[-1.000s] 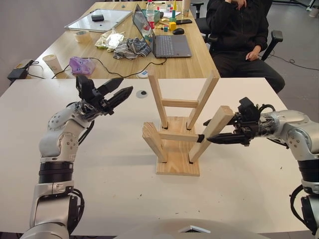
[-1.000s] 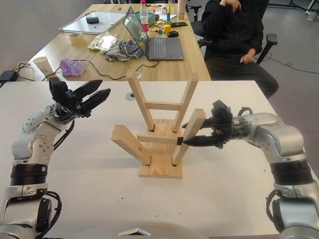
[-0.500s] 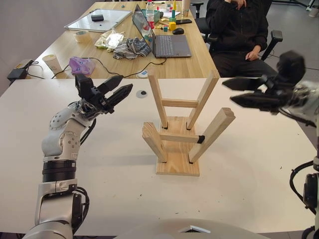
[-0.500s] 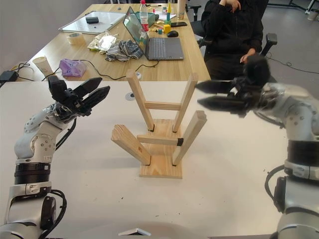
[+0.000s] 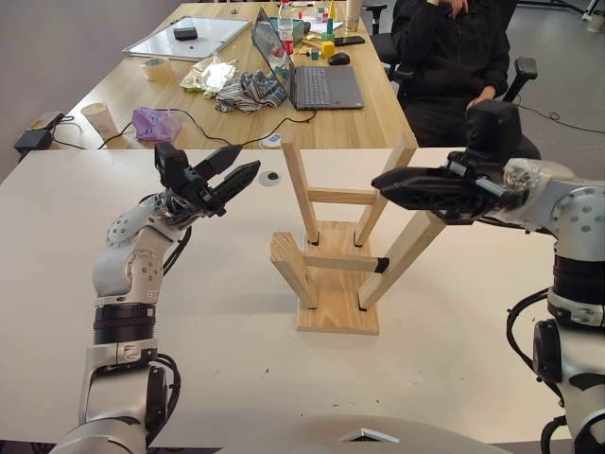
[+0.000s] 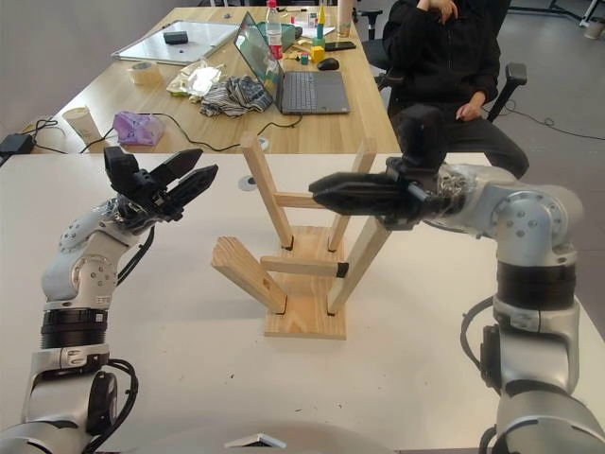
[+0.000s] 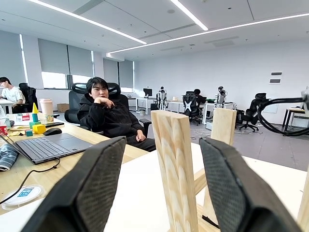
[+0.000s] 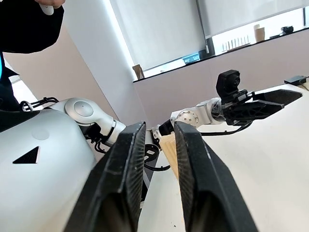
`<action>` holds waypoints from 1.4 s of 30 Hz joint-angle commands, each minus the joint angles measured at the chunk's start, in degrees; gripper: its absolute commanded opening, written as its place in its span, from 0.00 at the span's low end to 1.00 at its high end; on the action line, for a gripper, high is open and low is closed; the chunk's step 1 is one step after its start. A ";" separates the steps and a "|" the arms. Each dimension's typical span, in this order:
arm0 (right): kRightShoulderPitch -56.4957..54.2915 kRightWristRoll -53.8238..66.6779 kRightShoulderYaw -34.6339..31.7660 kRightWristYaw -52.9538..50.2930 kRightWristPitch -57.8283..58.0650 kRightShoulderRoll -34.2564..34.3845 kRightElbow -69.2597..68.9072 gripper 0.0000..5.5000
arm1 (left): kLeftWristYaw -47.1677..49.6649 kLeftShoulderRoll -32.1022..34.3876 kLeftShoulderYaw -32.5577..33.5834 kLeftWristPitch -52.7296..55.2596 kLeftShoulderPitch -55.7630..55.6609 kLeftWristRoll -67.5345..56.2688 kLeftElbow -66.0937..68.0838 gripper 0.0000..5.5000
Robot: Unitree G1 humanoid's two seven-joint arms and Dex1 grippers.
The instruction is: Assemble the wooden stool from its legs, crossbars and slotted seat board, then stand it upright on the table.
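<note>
The wooden stool stands upside down in the middle of the white table (image 5: 208, 312), its seat board (image 5: 337, 319) flat on the surface. Two far legs (image 5: 299, 189) rise upright, joined by a crossbar (image 5: 340, 196). The near left leg (image 5: 291, 268) leans left and the near right leg (image 5: 408, 248) leans right, with a crossbar (image 5: 340, 262) between them. My right gripper (image 5: 381, 182) hovers level with the leg tops, pointing left across the far right leg, its fingers a narrow gap apart around nothing. My left gripper (image 5: 244, 170) is held open in the air left of the stool, pointing at it.
A small pale grey disc with a black centre (image 5: 270, 177) lies on the white table near my left gripper. Behind is a wooden table (image 5: 378, 113) with a laptop (image 5: 317, 80), cloth, tape roll, cup and cables. A person sits in a chair at the far right.
My right gripper left the near right leg, rose, then swung left over the stool's top. The near right leg stayed leaning. My left gripper drifted slightly toward the stool.
</note>
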 commanded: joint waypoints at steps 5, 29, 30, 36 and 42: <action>8.62 2.63 0.93 0.86 3.03 -2.94 -7.89 0.01 | 0.30 -0.36 -0.07 -0.24 0.01 1.18 -0.36 0.51; -23.28 -27.82 35.93 -11.27 -0.32 -8.24 -17.04 0.36 | 10.05 -1.96 0.51 0.94 4.70 2.45 -13.02 0.51; -22.74 -29.34 37.10 -10.26 -1.43 -8.98 -17.26 0.36 | 10.59 -1.95 0.47 1.03 5.06 2.46 -13.82 0.51; -18.93 -34.29 40.50 -7.18 -3.65 -9.92 -17.79 0.36 | 12.75 -2.44 0.15 0.60 6.62 2.66 -15.94 0.51; -17.40 -39.84 43.14 -5.23 -6.62 -9.36 -15.50 0.36 | 14.95 -4.20 -0.79 0.13 8.49 2.94 -18.72 0.51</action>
